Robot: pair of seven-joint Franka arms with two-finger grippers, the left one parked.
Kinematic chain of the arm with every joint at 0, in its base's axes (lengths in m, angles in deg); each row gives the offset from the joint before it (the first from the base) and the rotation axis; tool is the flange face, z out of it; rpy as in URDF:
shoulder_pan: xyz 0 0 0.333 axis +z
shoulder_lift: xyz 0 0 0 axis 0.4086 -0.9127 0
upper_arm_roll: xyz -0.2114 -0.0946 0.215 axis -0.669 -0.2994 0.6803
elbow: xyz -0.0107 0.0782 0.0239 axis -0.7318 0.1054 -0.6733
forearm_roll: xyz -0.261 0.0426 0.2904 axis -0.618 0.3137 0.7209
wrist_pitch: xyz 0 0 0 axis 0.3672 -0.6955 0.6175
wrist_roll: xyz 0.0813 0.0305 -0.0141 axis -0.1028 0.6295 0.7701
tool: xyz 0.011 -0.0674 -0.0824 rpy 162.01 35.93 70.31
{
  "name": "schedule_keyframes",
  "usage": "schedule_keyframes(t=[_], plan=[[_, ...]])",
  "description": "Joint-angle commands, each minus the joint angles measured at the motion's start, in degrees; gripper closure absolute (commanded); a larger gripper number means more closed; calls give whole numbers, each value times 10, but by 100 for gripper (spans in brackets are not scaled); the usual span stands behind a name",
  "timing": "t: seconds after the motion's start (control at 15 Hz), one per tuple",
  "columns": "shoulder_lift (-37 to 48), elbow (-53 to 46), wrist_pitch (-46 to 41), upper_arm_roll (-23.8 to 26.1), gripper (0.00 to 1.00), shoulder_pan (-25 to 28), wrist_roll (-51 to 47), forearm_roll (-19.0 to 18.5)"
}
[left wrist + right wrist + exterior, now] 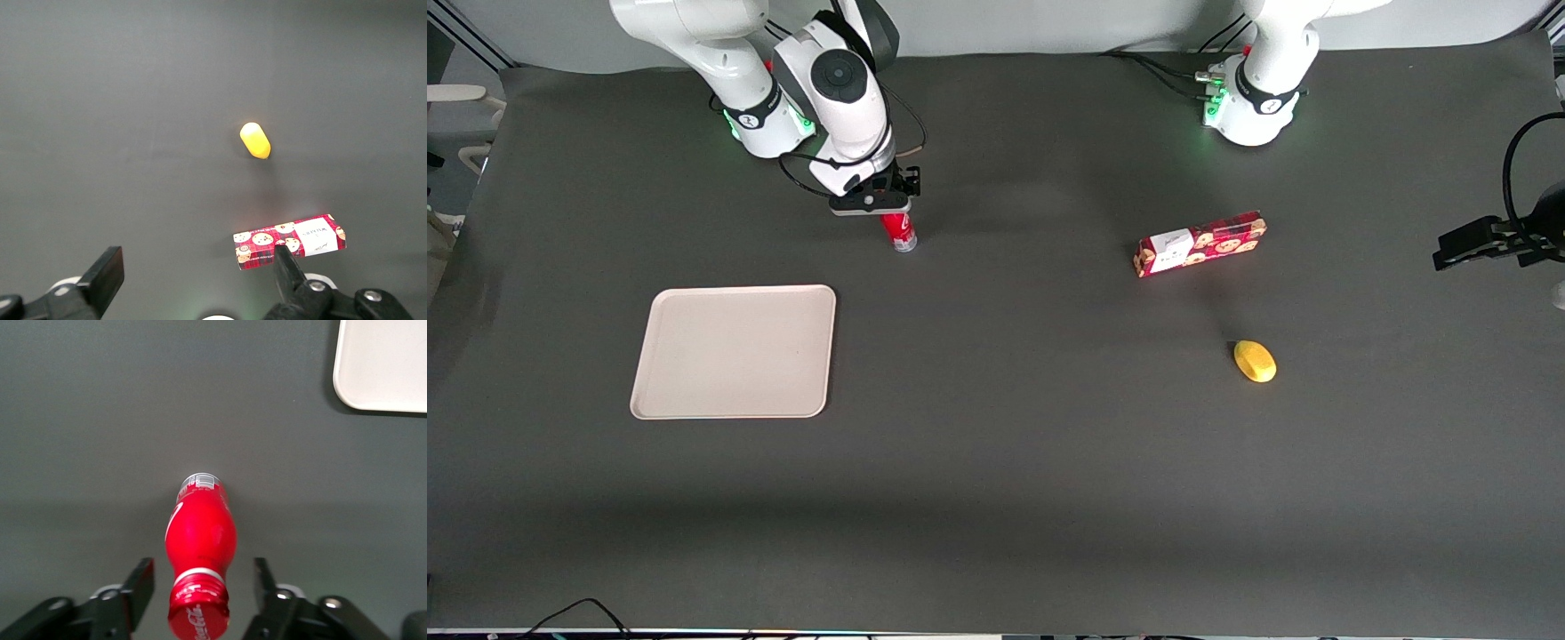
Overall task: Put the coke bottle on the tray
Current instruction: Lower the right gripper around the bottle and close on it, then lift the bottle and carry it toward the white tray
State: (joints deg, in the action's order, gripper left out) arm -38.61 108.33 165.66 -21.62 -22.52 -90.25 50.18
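One coke bottle, one tray, one cookie box, one yellow object.

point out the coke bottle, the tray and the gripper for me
coke bottle (200, 540): right wrist view, on its red body.
tray (734, 351): front view, on its bare beige floor.
gripper (203, 587): right wrist view, midway between its open fingers, which straddle the bottle's neck.

R arm bent low over table, gripper pointing down (fingers spread wide)
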Motion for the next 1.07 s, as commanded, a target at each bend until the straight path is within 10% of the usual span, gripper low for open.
schedule_keyframes(t=[0.0, 0.53, 1.0], plan=[[-5, -3, 5, 4, 100, -4, -10, 14], [-3, -83, -83, -22, 100, -11, -15, 23], [-5, -307, -279, -153, 100, -13, 14, -34]])
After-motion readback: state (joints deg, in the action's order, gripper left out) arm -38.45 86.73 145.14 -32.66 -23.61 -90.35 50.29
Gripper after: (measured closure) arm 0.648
